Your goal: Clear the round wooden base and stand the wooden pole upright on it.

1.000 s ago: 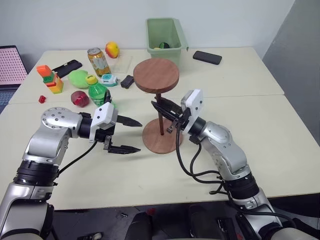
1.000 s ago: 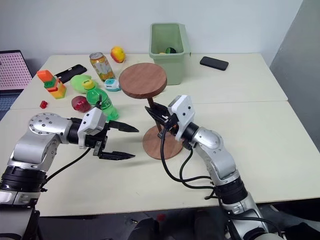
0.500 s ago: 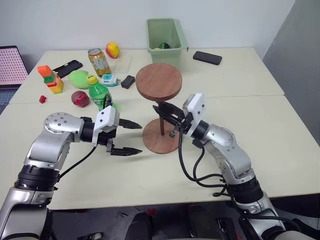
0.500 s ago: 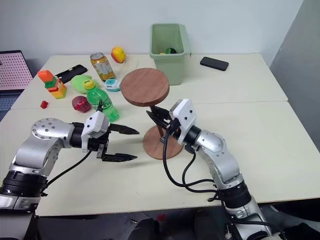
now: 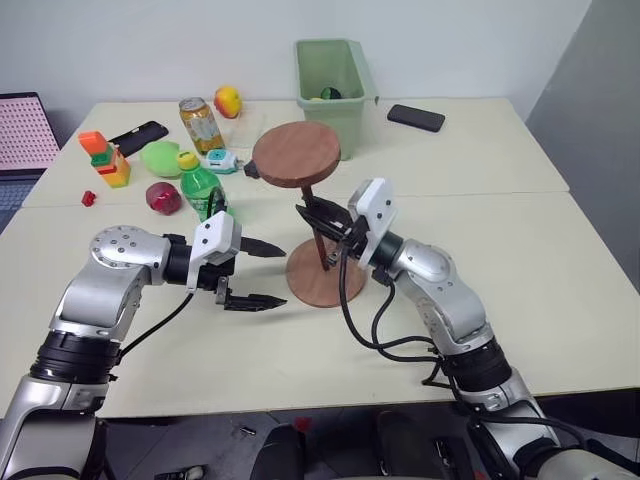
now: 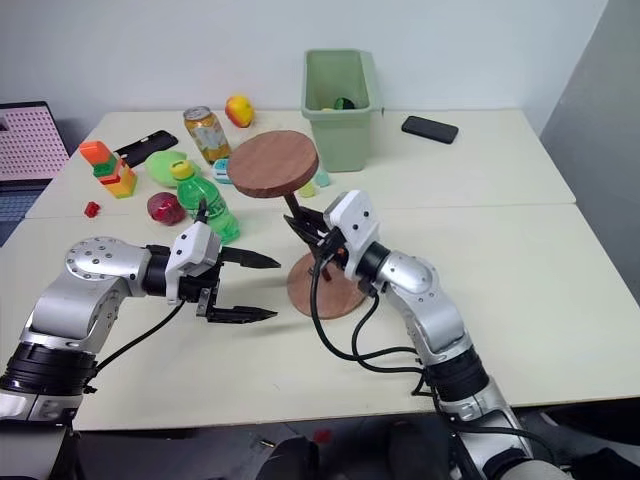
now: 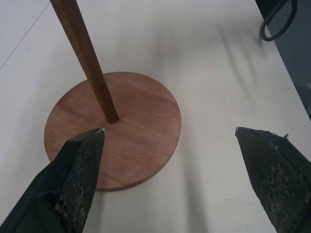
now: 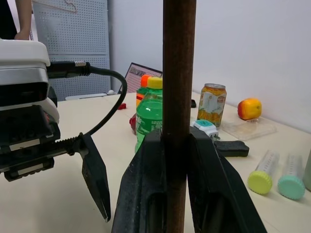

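Standing on the base: the pole (image 5: 318, 226) has its lower end at the hole in the middle of the round base (image 5: 322, 282), which lies flat on the near table (image 5: 560, 260) with nothing else on it. The rod leans a little, its top disc tipped toward the left and far side.
Right gripper: the right gripper (image 5: 322, 222) is clamped on the rod about halfway up, one black finger on each side, as the right wrist view shows plainly.
Left gripper: the left gripper (image 5: 262, 273) hangs just left of the base with its two fingers spread wide, holding nothing, pointing toward the rod's foot.
How the pole will handle: I judge it stiff and fairly light, but top-heavy, since the broad disc sits at the upper end. A thin round rod of smooth wood may twist or slide between hard fingers, so a mid-height grip steers the tilt well but gives little hold against turning.
Where to take hold: low on the rod, near the hole, looks best for seating it; the free gripper could steady the base's rim so the thin disc does not skid on the smooth table.
What could go wrong: if released while leaning, the heavy top would probably pull the pole over.
Around it: a green bottle (image 5: 199, 186), a can (image 5: 199, 123) and a green bin (image 5: 332, 66) stand well apart, farther back.
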You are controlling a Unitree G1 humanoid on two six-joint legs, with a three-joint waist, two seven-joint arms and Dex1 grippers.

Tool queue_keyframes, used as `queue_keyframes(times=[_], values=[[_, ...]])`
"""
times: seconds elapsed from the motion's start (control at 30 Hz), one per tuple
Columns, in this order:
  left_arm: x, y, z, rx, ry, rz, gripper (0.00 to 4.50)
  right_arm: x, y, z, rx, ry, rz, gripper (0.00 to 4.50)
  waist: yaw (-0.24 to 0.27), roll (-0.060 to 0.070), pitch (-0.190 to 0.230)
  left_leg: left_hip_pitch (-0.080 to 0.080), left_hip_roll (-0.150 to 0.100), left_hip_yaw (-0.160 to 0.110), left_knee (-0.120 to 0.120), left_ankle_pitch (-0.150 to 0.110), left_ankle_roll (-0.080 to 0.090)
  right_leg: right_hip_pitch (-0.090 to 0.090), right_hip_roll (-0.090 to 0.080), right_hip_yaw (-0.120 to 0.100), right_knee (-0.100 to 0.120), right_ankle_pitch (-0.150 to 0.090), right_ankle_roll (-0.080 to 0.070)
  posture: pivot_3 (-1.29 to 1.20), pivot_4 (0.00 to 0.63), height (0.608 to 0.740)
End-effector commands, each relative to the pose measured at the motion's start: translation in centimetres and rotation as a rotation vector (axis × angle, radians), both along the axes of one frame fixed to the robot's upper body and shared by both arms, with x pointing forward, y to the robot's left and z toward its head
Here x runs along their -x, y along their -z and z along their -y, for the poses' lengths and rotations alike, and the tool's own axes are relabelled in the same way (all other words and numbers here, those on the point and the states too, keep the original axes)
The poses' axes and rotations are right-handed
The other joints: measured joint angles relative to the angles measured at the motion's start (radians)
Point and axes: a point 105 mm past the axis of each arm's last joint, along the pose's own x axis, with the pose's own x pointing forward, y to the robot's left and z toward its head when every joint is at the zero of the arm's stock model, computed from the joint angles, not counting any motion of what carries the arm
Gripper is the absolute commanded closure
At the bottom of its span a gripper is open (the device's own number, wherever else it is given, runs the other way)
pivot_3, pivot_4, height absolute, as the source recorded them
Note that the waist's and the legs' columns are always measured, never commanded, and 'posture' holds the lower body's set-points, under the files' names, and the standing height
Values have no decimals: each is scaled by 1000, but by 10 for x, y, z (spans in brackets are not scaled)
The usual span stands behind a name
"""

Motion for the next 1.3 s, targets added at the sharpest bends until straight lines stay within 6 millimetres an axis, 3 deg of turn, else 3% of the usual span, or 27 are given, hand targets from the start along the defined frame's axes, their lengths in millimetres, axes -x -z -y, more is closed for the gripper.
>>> queue_keyframes(times=[0.03,0.2,0.53,1.0,1.03,1.3], values=[[3,-10,0,25,1,38,0,-4,55,10,131,37,-133,4276,2,0,-2,0,0,0,0,0,0,0,0,0,0,0,0,0,150,740],[3,-10,0,28,-1,37,0,-3,73,17,160,50,-174,4276,13,0,-5,14,0,1,-6,0,0,12,0,1,-4,0,0,0,150,740],[2,-12,2,34,7,40,0,-8,81,18,159,68,-207,4276,17,0,-22,16,0,1,-9,0,0,13,0,1,-5,0,0,0,150,740],[3,-12,2,33,9,41,0,-8,74,18,140,68,-192,4276,17,0,-23,17,0,1,-11,0,0,14,0,2,-6,0,0,0,150,740],[3,-12,2,33,10,41,0,-9,72,18,135,68,-190,3566,17,0,-23,17,0,1,-11,0,0,14,0,2,-6,0,0,0,150,740],[2,-14,3,39,11,42,0,-10,51,20,77,68,-173,1791,9,2,-17,7,1,1,-11,0,0,3,0,3,-7,0,0,0,150,740]])
